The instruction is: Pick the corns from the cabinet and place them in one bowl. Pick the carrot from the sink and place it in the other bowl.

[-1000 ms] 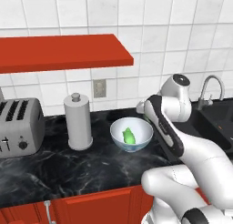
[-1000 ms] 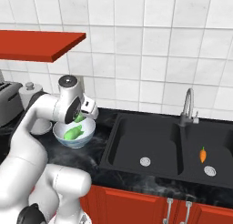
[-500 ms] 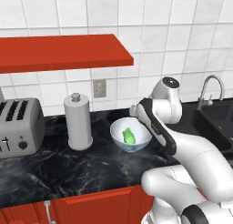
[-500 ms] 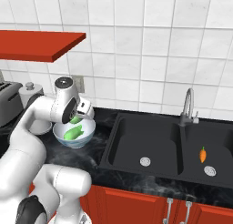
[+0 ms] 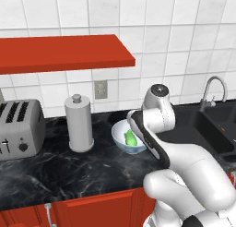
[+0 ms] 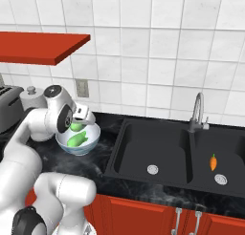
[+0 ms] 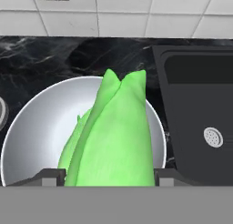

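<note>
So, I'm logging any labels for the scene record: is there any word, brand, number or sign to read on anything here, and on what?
None: no readable text on the toaster, the paper towel holder, the wall outlet, the glassy bowl or the sink.

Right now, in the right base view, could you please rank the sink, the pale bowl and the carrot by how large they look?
1. The sink, by far the largest.
2. The pale bowl, partly hidden behind the arm.
3. The carrot, tiny, lying in the right-hand basin.
The differences are wide enough that nearness to the camera does not blur the order.
</note>
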